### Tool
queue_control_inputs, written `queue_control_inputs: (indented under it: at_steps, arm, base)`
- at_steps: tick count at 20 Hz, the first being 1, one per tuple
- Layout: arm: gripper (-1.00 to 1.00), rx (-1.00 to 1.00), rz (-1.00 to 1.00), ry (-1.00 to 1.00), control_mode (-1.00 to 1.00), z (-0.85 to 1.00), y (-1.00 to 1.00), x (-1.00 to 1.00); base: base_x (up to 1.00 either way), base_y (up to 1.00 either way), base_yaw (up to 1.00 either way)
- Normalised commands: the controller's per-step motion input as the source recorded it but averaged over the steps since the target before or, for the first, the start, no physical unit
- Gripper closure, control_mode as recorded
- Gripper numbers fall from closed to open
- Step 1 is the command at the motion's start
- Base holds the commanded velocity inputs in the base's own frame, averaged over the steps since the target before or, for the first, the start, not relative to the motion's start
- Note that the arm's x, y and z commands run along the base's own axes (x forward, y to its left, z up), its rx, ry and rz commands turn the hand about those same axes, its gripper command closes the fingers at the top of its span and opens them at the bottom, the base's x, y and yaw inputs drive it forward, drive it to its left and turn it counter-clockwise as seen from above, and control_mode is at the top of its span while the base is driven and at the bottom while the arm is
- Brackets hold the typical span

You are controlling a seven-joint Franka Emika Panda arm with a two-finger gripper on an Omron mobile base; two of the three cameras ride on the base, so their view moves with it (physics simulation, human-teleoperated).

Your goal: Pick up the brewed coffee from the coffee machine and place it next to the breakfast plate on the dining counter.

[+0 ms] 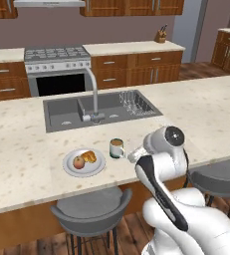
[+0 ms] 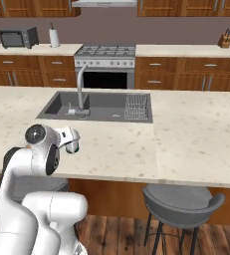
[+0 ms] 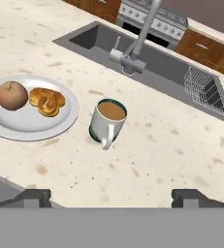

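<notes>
Two dark fingertips of the gripper (image 3: 111, 196) stand wide apart at the bottom of the hand view, released, with nothing between them. Just beyond, at twelve o'clock from the fingers, the mug (image 3: 107, 123) stands upright on the dining counter (image 3: 171, 145), its handle turned back toward the hand. The coffee sits close under the rim, so any tilt or jolt would likely spill it. I judge the mug stiff, glazed and rather slippery, moderately heavy for its size, and breakable if knocked over. The best hold would be across the round body below the rim, jaws either side, clear of the handle. At nine o'clock from the mug, near but not touching, lies the plate (image 3: 60, 118) with an apple (image 3: 11, 95) and a pastry (image 3: 47, 100). Farther on, at one o'clock, are the faucet (image 3: 140, 38) and the sink (image 3: 168, 62). The mug looks already set down beside the plate.
</notes>
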Motion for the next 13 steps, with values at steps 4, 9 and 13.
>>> queue_control_inputs:
  at_steps: [4, 9, 13]
  arm:
    - [-1.00, 0.33, 0.05, -0.52, -1.00, 0.56, -0.60, -0.73]
    - [-1.00, 0.40, 0.03, -0.23, -1.00, 0.00, -0.66, -0.43]
    - [-1.00, 0.36, 0.01, -0.19, -1.00, 0.00, -0.60, -0.38]
  base:
    - [0.00, 0.00, 0.00]
    - [0.00, 0.00, 0.00]
    - [0.00, 0.00, 0.00]
